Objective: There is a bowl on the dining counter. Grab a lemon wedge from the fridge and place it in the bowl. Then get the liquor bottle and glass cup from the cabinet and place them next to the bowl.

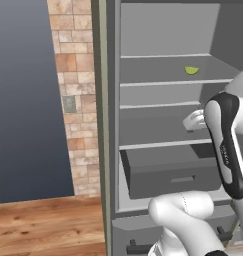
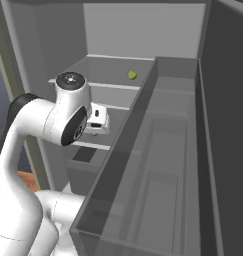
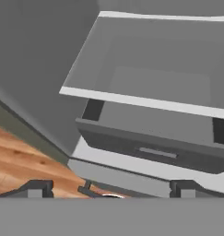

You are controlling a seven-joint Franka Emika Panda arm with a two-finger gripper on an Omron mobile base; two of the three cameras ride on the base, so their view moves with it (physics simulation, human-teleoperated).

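The arm hides most of the end effector (image 3: 109,186), released wide at the fridge (image 1: 163,70); both base views catch the lemon wedge (image 1: 192,70) on an upper shelf.

Brick wall (image 1: 75,100), grey wall panel (image 1: 23,100), wooden floor (image 1: 43,225).

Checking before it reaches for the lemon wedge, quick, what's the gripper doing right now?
Gripper: open and empty, inside the fridge, below the shelf with the lemon wedge.

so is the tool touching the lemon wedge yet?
Apart. Left base view: the lemon wedge lies on an upper fridge shelf, while the tool sits one shelf lower.
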